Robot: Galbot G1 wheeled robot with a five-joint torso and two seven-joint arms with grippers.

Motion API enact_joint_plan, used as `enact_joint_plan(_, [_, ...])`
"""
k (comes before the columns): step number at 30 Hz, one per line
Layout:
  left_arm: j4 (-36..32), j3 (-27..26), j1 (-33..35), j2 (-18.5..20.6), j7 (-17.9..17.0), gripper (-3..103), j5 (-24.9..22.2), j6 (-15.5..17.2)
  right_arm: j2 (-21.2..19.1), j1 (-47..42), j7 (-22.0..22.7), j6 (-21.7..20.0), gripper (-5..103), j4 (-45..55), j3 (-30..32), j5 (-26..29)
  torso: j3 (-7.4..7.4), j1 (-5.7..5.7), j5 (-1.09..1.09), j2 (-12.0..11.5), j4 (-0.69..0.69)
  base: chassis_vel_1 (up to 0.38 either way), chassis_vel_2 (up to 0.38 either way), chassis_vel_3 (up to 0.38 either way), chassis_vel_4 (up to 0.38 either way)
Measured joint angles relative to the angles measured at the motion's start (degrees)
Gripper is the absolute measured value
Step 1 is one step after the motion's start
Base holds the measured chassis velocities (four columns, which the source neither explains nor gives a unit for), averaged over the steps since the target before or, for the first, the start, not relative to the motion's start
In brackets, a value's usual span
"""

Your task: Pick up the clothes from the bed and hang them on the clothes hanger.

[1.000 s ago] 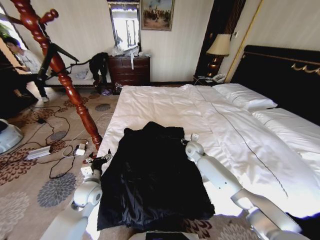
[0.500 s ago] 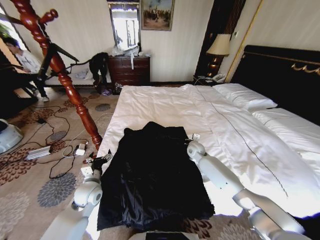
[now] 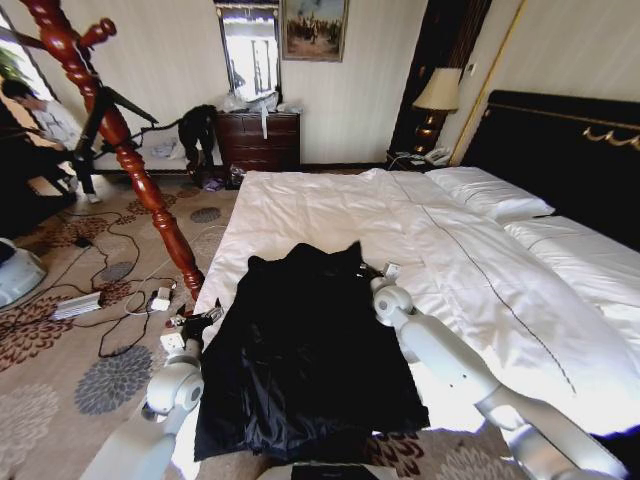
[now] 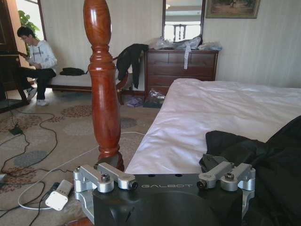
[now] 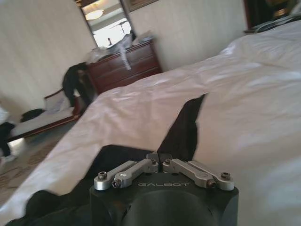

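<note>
Head view: right gripper (image 3: 372,281) had edged inward, fingers pinched on the coat (image 3: 300,350) collar; left gripper (image 3: 205,322) fingers spread at its edge — lift already under way

White jointed arms; black wrist blocks marked GALBOT, silver screwed linkage bars on each tool

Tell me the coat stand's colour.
Glossy reddish-brown wood; the coat stand shows best in the left wrist view.
</note>
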Motion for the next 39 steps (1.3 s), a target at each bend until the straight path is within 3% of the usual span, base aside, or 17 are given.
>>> enact_joint_plan(9, [0.31, -0.44, 0.11, -0.16, -0.05, 100, -0.05, -0.07, 1.06, -2.72, -4.11, 3.0, 0, 2.25, -7.12, -4.31, 0.0, 0.0, 0.01, 0.0, 0.0, 0.0, 0.0, 0.0, 0.0])
enact_joint_plan(16, [0.66, -0.52, 0.05, -0.13, -0.07, 100, -0.05, -0.11, 3.77, -3.71, -4.59, 5.31, 0, 1.73, -8.3, -4.77, 0.0, 0.0, 0.01, 0.0, 0.0, 0.0, 0.0, 0.0, 0.0])
enact_joint_plan(20, [0.99, -0.42, -0.26, -0.19, -0.08, 100, -0.05, -0.14, 6.54, -4.54, -3.93, 7.07, 0, 1.68, -8.29, -2.92, 0.0, 0.0, 0.0, 0.0, -0.02, 0.0, 0.0, 0.0, 0.0])
enact_joint_plan(23, [1.12, -0.16, -0.58, -0.22, -0.08, 100, -0.14, -0.14, 10.88, -5.0, -0.7, 6.88, 0, 1.72, -7.8, 0.4, 0.0, 0.0, 0.0, 0.0, 0.0, 0.0, 0.0, 0.0, 0.0])
enact_joint_plan(27, [1.15, -0.07, -0.86, -0.01, -0.11, 100, -0.37, -0.14, 12.86, -4.96, 1.21, 5.59, 0, -0.47, -8.2, -2.08, 0.0, 0.0, 0.01, 0.0, 0.01, 0.0, 0.0, 0.0, 0.0])
enact_joint_plan(28, [1.12, -0.07, -0.86, 0.05, -0.11, 100, -0.46, -0.14, 12.92, -4.95, 1.54, 5.15, 5, -1.07, -8.13, -2.79, 0.0, 0.0, 0.01, 0.0, -0.01, 0.0, 0.0, 0.0, 0.0])
enact_joint_plan(30, [1.04, -0.08, -0.83, 0.09, -0.12, 100, -0.52, -0.14, 12.75, -5.04, 1.84, 4.75, 5, -1.24, -7.87, -3.03, 0.01, 0.01, 0.02, 0.0, -0.01, 0.0, 0.0, 0.0, 0.0])
enact_joint_plan(34, [0.65, -0.58, -0.26, 0.32, -0.15, 100, -0.58, -0.14, 8.73, -7.69, 4.15, 3.25, 27, 5.06, -5.11, -1.24, 0.0, 0.01, 0.02, 0.0, 0.01, 0.0, 0.0, 0.0, 0.0])
enact_joint_plan(35, [0.65, -0.58, -0.26, 0.32, -0.15, 100, -0.58, -0.14, 8.73, -7.69, 4.15, 3.25, 27, 5.06, -5.11, -1.24, 0.0, 0.01, 0.02, 0.0, 0.01, 0.0, 0.0, 0.0, 0.0])
enact_joint_plan(37, [0.51, -0.94, -0.02, 0.57, -0.22, 100, -0.78, -0.16, 2.16, -15.3, 7.09, 2.31, 43, 17.48, 2.0, 2.1, 0.01, 0.01, 0.02, 0.0, -0.02, 0.0, 0.0, 0.0, 0.0])
enact_joint_plan(39, [0.65, -0.95, -0.19, 0.56, -0.22, 100, -0.81, -0.2, 0.45, -18.35, 7.74, 2.14, 49, 21.66, 4.19, 2.73, 0.0, 0.01, 0.02, 0.01, -0.02, 0.0, 0.0, 0.0, 0.0])
